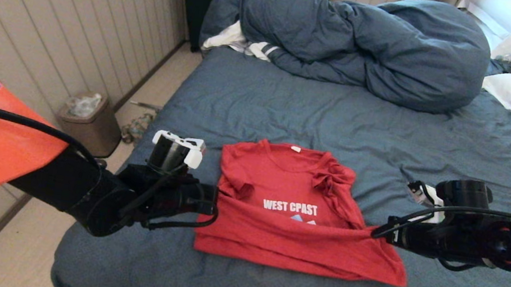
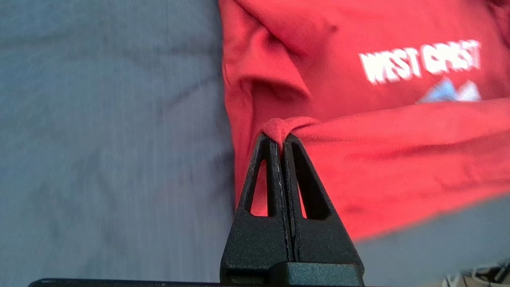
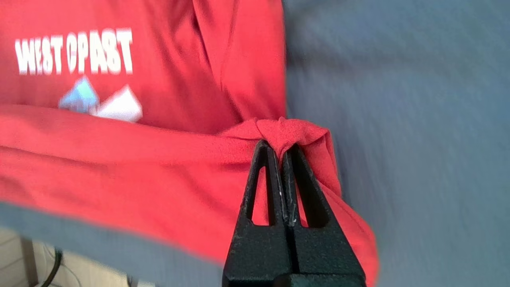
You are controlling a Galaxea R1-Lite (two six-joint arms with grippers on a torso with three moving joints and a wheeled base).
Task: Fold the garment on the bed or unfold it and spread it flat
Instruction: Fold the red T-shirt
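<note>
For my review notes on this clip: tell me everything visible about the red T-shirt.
The red T-shirt is soft knit cloth with white "WEST COAST" lettering and a pale blue-white graphic. It lies near the bed's close edge, collar facing the duvet, both sleeves crumpled. Its lower part is folded up over the chest, hiding the graphic's lower part. The left tool and the right tool each pinch a bunched bit of the folded edge, one at either side.
</note>
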